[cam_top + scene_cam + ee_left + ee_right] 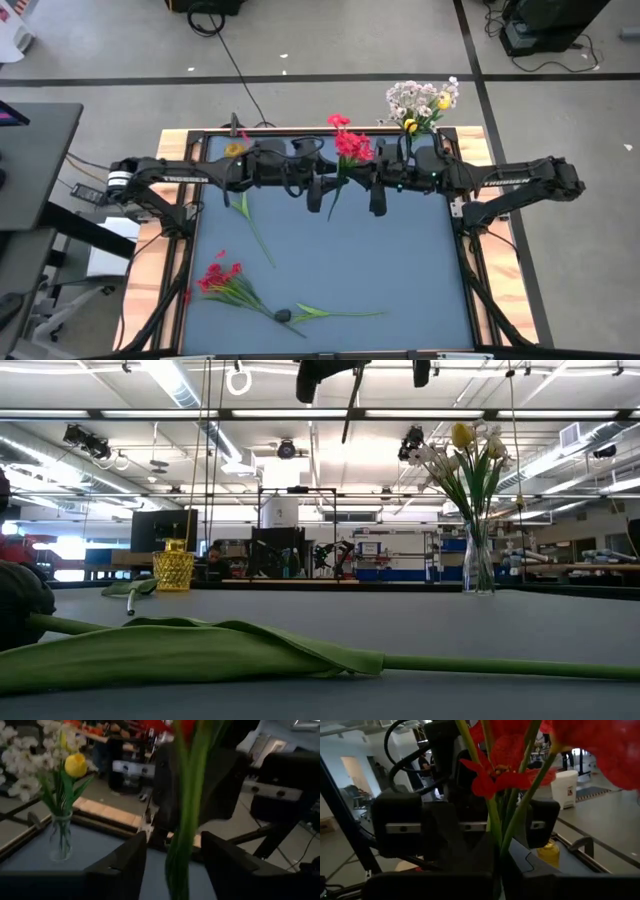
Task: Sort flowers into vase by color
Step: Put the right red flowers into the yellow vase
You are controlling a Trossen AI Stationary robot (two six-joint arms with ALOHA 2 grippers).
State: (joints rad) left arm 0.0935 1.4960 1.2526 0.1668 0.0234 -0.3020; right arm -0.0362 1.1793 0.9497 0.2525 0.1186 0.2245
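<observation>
You have the blue worktop [400,270] beneath both arms, which meet high over its far middle. Between them hangs a red spray [350,148], blossoms up, stem pointing down.

The left gripper [172,851] has its fingers spread either side of that stem in its wrist view; whether they press it you cannot tell. The right gripper [496,880] shows the stems running down between its dark fingers, and it pinches them. Your main risk: if the right lets go before the left truly grips during this mid-air exchange, the spray drops onto the worktop.

At the far right corner stands the clear vase [478,565], already holding white blossoms [412,98] and yellow buds [442,101]. Swing wide and a gripper could clip it over. The small yellow vase [173,570] sits at the far left.

Near you lie another red spray [222,278], a dark bloom [283,316] and a loose green stem [250,228], all well clear.
</observation>
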